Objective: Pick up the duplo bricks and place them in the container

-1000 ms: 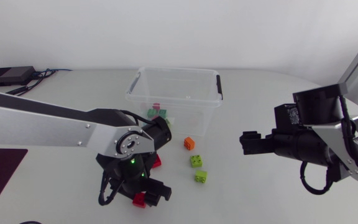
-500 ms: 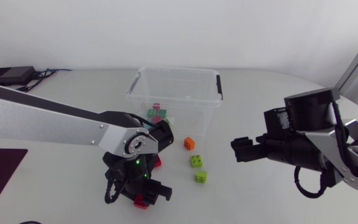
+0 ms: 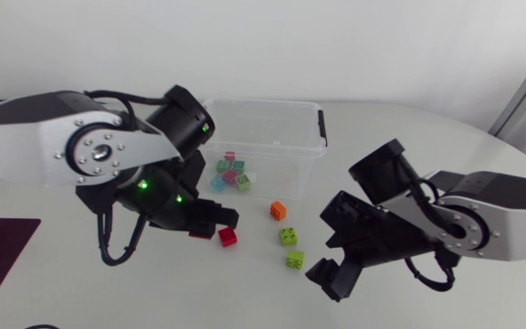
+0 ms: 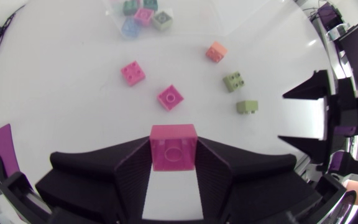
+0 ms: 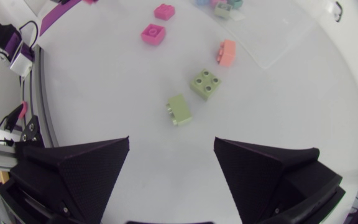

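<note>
Since a second ago my left arm has lifted off the near part of the table [image 3: 409,146] and swung towards the container, while my right arm has come in from the right edge and dipped towards the loose bricks.

My left gripper [image 4: 173,157] is clamped on a held red brick [image 4: 173,143], one finger on each side, and carries it above the table. Ahead of it, around the table's middle, lie a near red brick [image 4: 170,98] and a far red brick [image 4: 133,72], apart from each other.

The clear container [image 3: 256,103], with black latches, stands by the table's far edge, about midway along it. A cluster of pink, green and blue bricks [image 3: 231,170] lies on its floor towards its left end.

Just in front of its near wall sits an orange brick [image 3: 278,210]. An upper green brick [image 3: 289,237] and a lower green brick [image 3: 295,260] lie closer to the near edge, close together but not touching.

My right gripper [image 5: 171,144] hangs over bare table just beside the green pair, its fingers spread wide with nothing between them.
</note>
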